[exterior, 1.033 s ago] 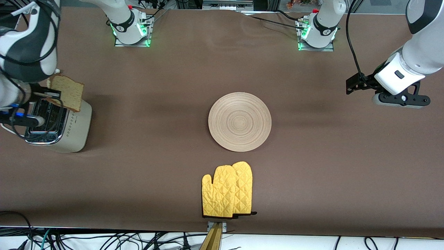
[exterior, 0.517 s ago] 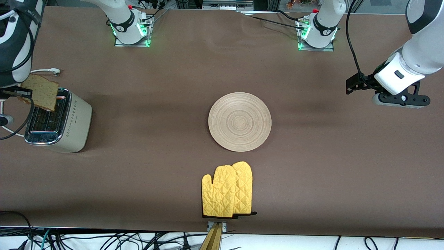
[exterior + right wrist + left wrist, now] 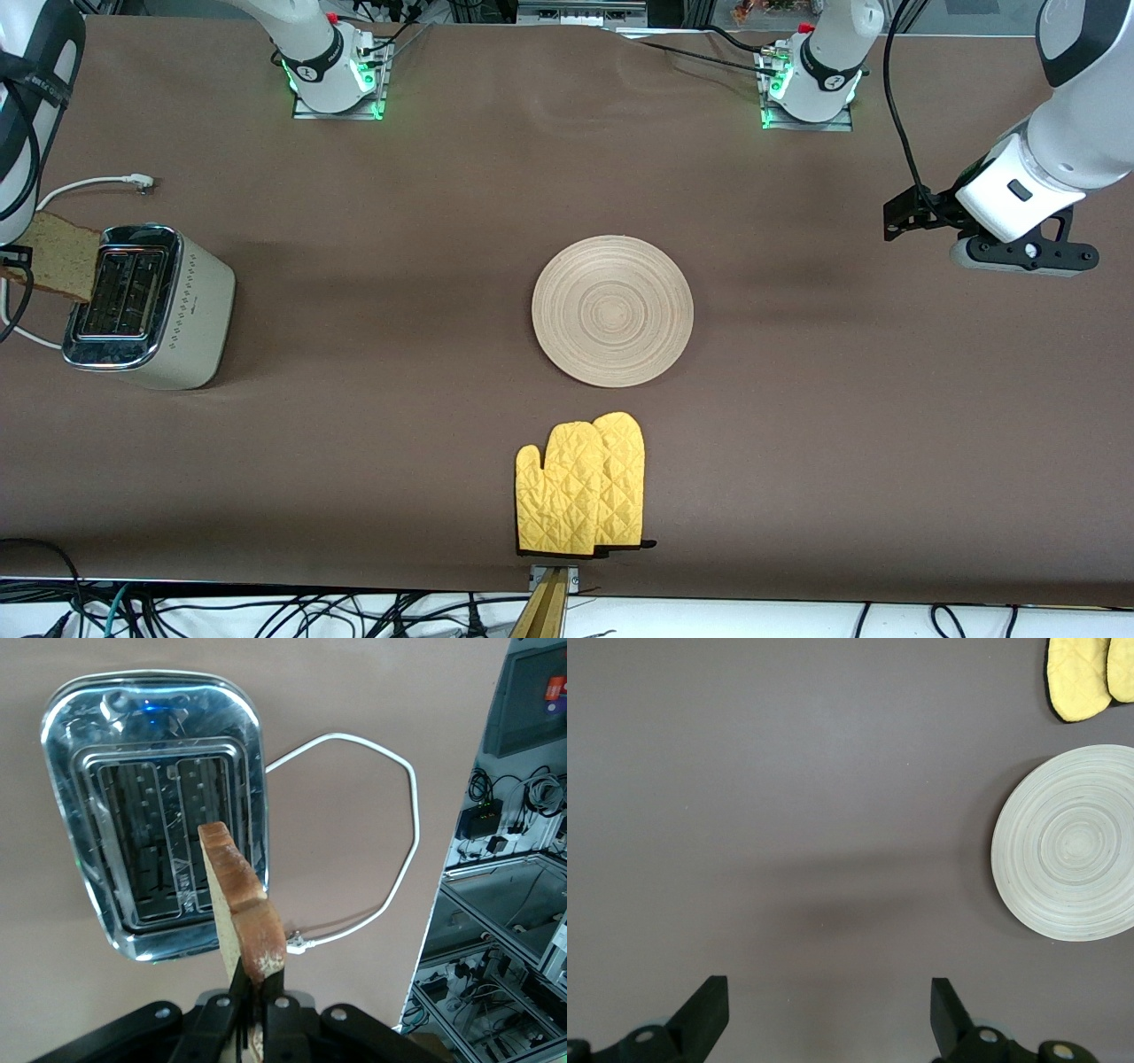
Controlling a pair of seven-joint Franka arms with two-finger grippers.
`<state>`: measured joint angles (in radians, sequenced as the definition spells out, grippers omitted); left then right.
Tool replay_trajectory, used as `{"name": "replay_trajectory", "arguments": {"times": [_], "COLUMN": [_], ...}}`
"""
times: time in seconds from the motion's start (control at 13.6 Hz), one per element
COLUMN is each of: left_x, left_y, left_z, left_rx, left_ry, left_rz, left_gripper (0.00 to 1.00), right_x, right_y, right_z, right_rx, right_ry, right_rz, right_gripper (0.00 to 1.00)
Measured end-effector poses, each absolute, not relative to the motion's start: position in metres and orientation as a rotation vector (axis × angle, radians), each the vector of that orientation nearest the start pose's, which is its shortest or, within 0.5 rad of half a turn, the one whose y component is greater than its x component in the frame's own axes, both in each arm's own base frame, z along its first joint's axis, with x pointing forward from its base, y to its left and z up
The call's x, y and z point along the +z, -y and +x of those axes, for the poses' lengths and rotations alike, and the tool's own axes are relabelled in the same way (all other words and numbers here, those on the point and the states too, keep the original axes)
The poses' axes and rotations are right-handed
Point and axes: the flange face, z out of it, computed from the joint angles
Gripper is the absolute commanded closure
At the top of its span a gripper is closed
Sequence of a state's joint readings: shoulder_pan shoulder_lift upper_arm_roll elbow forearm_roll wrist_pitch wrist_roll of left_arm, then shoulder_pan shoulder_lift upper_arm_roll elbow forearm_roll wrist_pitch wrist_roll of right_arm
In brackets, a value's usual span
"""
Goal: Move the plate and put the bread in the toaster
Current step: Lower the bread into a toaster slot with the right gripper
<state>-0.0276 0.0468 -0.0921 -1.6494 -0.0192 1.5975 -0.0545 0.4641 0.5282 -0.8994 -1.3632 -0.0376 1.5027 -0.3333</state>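
Note:
My right gripper [image 3: 261,979] is shut on the lower edge of the brown speckled bread [image 3: 239,895] and holds the slice upright in the air. In the front view the bread [image 3: 58,257] hangs beside the cream toaster [image 3: 146,306], over the table's rim at the right arm's end. Both slots in the toaster's chrome top [image 3: 151,713] are empty. The round light-wood plate [image 3: 612,310] lies at the table's middle and also shows in the left wrist view [image 3: 1067,842]. My left gripper [image 3: 1023,257] waits open and empty [image 3: 830,1010] over bare table at the left arm's end.
A pair of yellow oven mitts [image 3: 583,486] lies nearer to the front camera than the plate. The toaster's white cord [image 3: 390,815] loops over the table beside the toaster, its plug [image 3: 140,182] farther from the front camera.
My right gripper has carried the bread from over the toaster's top out toward the table's edge at the right arm's end. The left arm has not moved.

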Motion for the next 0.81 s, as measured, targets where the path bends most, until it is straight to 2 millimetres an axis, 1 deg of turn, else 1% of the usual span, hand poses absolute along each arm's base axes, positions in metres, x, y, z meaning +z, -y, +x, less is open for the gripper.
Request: {"name": "replay_trajectory", "arguments": {"times": [0.37, 0.52, 0.66, 0.81], "left_x": [0.562, 0.562, 0.562, 0.562], "left_y": [0.068, 0.068, 0.068, 0.068], "left_z": [0.56, 0.559, 0.559, 0.559], "left_rx": [0.182, 0.184, 0.185, 0.185], "left_ry": [-0.101, -0.101, -0.101, -0.101], "left_rz": [-3.148, -3.148, -3.148, -3.148], "left_gripper": [0.0, 0.0, 0.0, 0.0], "right_x": [0.479, 0.475, 0.473, 0.467], "right_y": [0.161, 0.16, 0.162, 0.168], "right_z": [0.632, 0.635, 0.637, 0.638], "right_rx": [0.592, 0.573, 0.566, 0.561], "right_ry": [-0.101, -0.095, -0.097, -0.114], "right_rz": [-3.436, -3.44, -3.441, -3.441], "right_gripper": [1.0, 1.0, 1.0, 1.0]}}
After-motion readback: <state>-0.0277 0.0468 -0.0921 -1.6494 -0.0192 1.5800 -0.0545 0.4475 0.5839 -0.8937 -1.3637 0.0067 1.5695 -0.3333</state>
